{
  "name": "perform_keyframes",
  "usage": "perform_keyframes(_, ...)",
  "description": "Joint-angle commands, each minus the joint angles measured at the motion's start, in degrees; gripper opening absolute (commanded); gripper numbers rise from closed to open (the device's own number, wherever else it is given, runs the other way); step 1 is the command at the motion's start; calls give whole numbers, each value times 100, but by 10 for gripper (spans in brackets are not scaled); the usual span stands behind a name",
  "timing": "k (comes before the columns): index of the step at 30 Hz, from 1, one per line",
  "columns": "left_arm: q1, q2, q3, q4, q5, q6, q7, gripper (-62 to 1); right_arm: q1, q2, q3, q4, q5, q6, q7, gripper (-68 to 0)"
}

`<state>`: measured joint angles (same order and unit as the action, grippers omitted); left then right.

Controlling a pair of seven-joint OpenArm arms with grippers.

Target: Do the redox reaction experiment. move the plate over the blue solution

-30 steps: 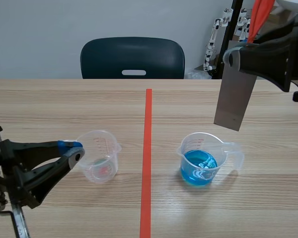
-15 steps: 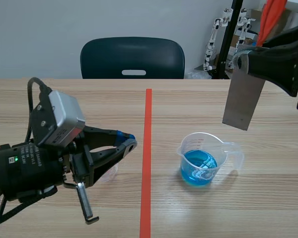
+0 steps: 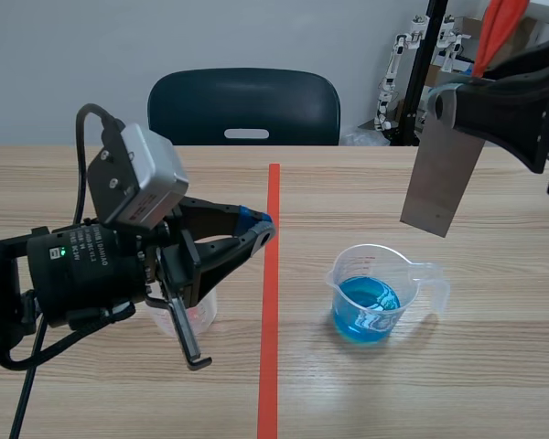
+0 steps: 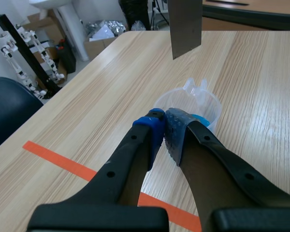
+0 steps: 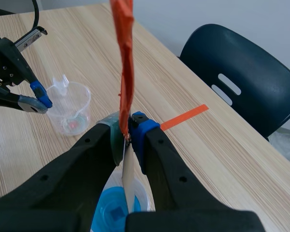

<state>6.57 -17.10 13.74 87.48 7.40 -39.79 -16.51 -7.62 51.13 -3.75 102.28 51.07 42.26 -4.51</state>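
Grey flat metal plate (image 3: 436, 178), clamped in our right claw (image 5: 128, 127), is hanging high beside the clear plastic beaker of blue solution (image 3: 373, 294), and we are judging it needs carrying directly over the liquid.

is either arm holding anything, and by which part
The right tool grips the grey plate by its top end, so it hangs down. The left tool is shut on nothing.
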Motion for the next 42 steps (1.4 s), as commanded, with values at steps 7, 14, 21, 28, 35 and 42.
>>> perform_keyframes(7,-219,122,-13,44,-232,-9,57,-569,92,74,68,92,251,46,107,-669)
perform_keyframes(14,-474,120,28,44,-227,-9,177,-569,92,74,68,92,245,46,59,-669)
perform_keyframes(21,-761,122,424,39,-229,-9,505,-569,94,76,68,92,240,46,59,-669)
perform_keyframes(28,-885,219,645,33,-291,-9,780,-568,94,76,68,92,223,46,46,-669)
perform_keyframes(35,-883,219,726,33,-363,-9,782,-568,94,76,68,92,221,46,-4,-669)
perform_keyframes(42,-920,221,785,33,-380,-9,776,-568,94,76,68,92,201,46,-4,-669)
